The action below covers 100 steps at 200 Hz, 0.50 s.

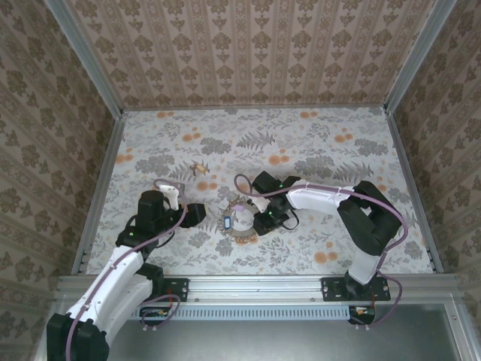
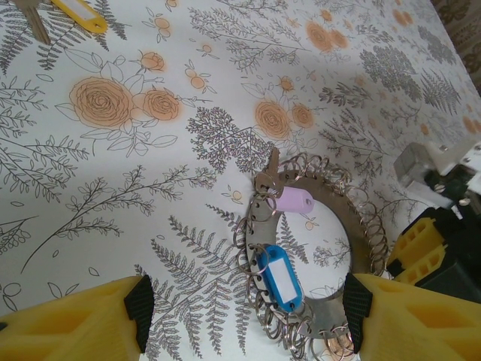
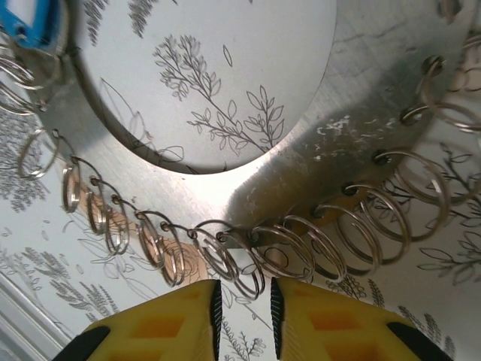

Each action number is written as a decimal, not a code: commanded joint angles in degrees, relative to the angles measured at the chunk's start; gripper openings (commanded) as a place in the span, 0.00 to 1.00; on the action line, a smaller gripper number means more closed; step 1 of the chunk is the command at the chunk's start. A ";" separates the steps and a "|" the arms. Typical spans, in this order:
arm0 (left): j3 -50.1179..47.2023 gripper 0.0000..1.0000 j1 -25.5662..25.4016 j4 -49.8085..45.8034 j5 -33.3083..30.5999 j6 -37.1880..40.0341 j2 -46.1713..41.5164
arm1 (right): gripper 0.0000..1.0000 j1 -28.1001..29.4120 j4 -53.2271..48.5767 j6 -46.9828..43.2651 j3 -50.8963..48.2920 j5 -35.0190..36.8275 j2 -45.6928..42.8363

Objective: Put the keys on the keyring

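Metal that looks stiff and slick, the keyring (image 2: 334, 210) lies flat with the left gripper (image 2: 244, 301) spread wide at its nine o'clock, the right gripper (image 3: 243, 304) at three nearly together, pinching a split ring (image 3: 255, 274) or not we cannot tell, and we'd take its thin outer edge.

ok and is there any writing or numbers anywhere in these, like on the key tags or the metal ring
No readable text, number or logo in any view.
blue tag: white label window, blank.
yellow tag: pale label window, nothing written that I can see; cut off by the frame edge.
lilac tag: no marking visible.
keyring plate: bare scratched metal, no stamp.
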 commanded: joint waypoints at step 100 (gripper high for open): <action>-1.38 0.70 0.35 -0.07 0.68 -1.32 -0.86 | 0.22 0.93 -0.02 1.46 1.31 -3.88 0.47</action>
